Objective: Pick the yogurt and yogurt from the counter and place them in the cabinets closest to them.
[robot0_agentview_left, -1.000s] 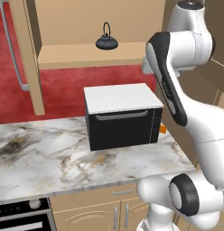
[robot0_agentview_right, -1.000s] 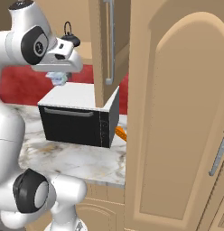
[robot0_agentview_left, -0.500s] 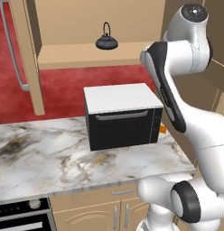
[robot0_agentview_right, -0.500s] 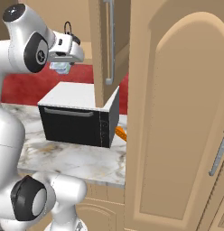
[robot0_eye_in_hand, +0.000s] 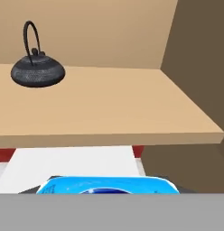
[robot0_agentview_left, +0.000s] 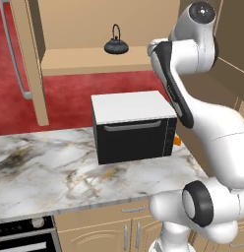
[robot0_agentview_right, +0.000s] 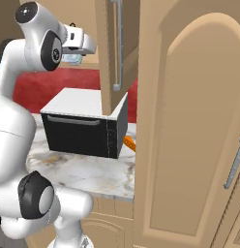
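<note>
A yogurt [robot0_eye_in_hand: 107,185] with a pale blue lid fills the bottom of the hand view, held in my gripper [robot0_agentview_right: 74,54], which is shut on it. In the right base view the yogurt [robot0_agentview_right: 69,59] hangs under the raised hand, high above the black toaster oven [robot0_agentview_right: 83,127]. The open cabinet's tan shelf [robot0_eye_in_hand: 109,103] lies straight ahead, its front edge just above the cup. The marble counter [robot0_agentview_left: 45,167] lies far below. My fingertips are hidden.
A black kettle [robot0_eye_in_hand: 38,70] stands at the shelf's left; the kettle [robot0_agentview_left: 116,46] also shows in the left base view. The cabinet's side wall [robot0_eye_in_hand: 199,63] closes the right. An open cabinet door [robot0_agentview_right: 114,48] hangs beside the hand. An orange item [robot0_agentview_right: 129,143] lies beside the oven.
The arm has lifted the hand and the held yogurt up and forward toward the cabinet shelf. The grip has stayed closed.
</note>
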